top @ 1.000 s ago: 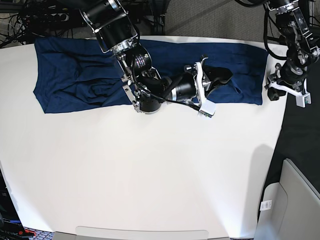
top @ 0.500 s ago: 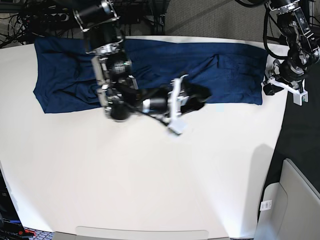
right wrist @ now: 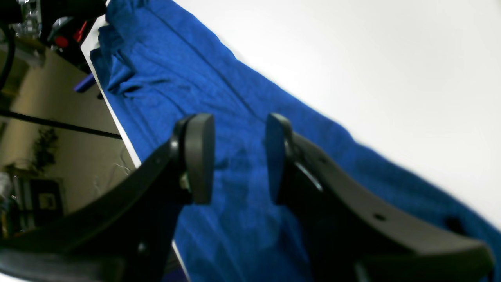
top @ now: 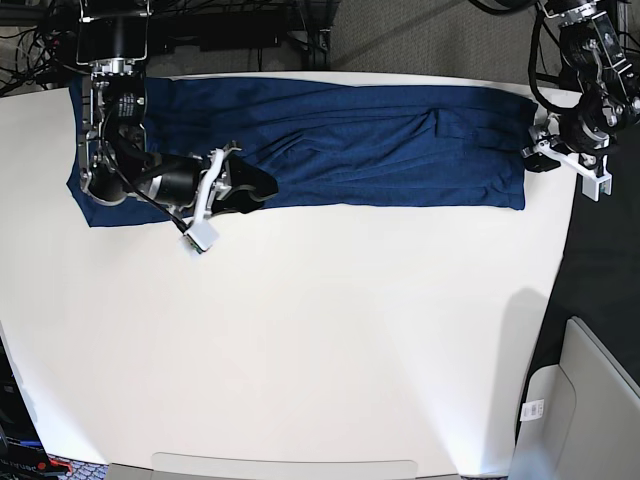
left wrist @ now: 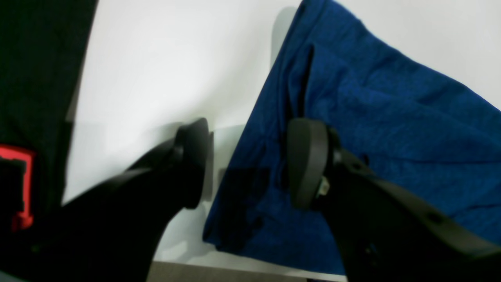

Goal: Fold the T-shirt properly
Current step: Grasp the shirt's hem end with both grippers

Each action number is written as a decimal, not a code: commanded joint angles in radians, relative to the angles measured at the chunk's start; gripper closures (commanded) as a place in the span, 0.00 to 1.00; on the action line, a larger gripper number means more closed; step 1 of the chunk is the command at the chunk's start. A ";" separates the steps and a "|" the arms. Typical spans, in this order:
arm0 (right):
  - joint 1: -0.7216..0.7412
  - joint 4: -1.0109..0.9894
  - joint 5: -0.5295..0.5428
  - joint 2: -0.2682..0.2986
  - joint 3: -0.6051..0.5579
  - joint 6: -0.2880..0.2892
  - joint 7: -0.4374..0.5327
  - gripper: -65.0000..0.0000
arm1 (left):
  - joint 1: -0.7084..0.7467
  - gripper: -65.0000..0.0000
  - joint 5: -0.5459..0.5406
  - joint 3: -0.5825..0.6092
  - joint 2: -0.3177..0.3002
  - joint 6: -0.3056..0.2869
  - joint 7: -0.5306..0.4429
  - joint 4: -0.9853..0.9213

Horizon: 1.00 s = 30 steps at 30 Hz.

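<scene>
Since the earlier base pictures, the right gripper has been carried from the middle of the T-shirt toward the cloth's end on the base view's left, and the bunched fold seen under it before is now lying flatter. The left gripper has been brought in from the table's edge to the cloth's other end.

Nearest the camera in the base view, a wide stretch of bare white table is being left open, from the shirt's near hem to the front edge. A grey bin-like thing with a small white tag is being shown off the table's near corner; the tag's print is too small to be read.

Farther in, the shirt is being kept spread as a long dark blue band across the far part of the table, its near hem running almost straight and its far side lying along the table's rear edge. In the right wrist view, the right gripper is being held spread above the cloth, with blue fabric seen through the gap and nothing pinched. In the left wrist view, the left gripper is being held spread astride the shirt's end edge, one finger over bare table, the other over cloth; contact cannot be told. Little room is being left beyond that end before the table's edge.

Behind the table, cables and dark floor are being shown. No readable writing is being shown anywhere.
</scene>
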 commanded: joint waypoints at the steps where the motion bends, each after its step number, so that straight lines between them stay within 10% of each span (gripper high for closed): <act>1: 0.011 0.020 0.038 0.028 0.027 0.005 0.022 0.66 | -0.007 0.51 -0.011 -0.003 -0.019 -0.001 0.020 0.011; 8: -0.022 0.053 0.074 0.087 0.076 0.005 0.021 0.66 | -0.007 0.51 -0.014 0.002 -0.010 -0.003 0.044 -0.025; 13: -0.033 0.060 0.074 0.101 0.076 0.005 0.021 0.66 | 0.000 0.51 -0.080 0.002 -0.010 -0.119 0.049 -0.045; 30: -0.033 0.060 0.074 0.101 0.076 0.005 0.021 0.66 | 0.000 0.51 -0.330 0.003 0.008 -0.127 0.049 -0.286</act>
